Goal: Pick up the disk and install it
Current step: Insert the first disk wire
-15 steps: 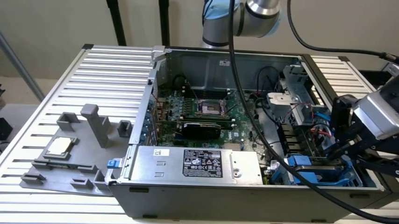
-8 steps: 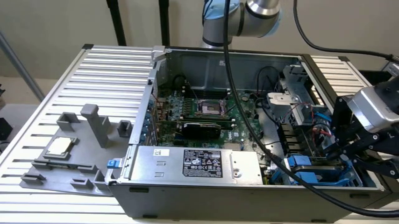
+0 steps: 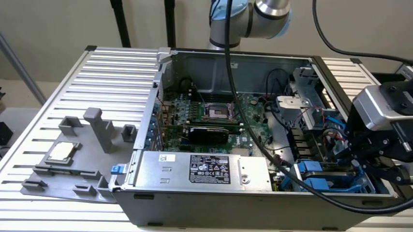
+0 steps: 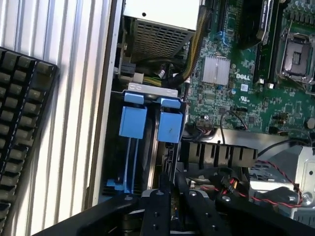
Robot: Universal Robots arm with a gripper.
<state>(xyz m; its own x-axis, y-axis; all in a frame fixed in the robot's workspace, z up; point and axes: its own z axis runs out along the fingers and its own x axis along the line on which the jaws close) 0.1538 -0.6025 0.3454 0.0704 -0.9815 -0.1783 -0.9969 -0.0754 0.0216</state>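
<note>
Wrist view: gripper [image 4: 170, 206] over blue drive bay [image 4: 147, 123], fingers narrow, holding nothing visible. Disk [image 4: 162, 162] apparently seated edge-on at 12 o'clock. Best kept square to slot.

Grey computer case [image 3: 258, 203]; green motherboard [image 3: 213, 113]; blue drive carriers [image 4: 147, 123]; silver power supply [image 3: 200, 169] with black label; ribbed silver-white tabletop [image 3: 116, 72]; grey fixture tray [image 3: 71, 159]; black claw [image 4: 170, 209]; black keyboard [image 4: 19, 137].

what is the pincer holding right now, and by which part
It cannot be told: the pincer hangs over the blue drive bays inside the computer case.
</note>
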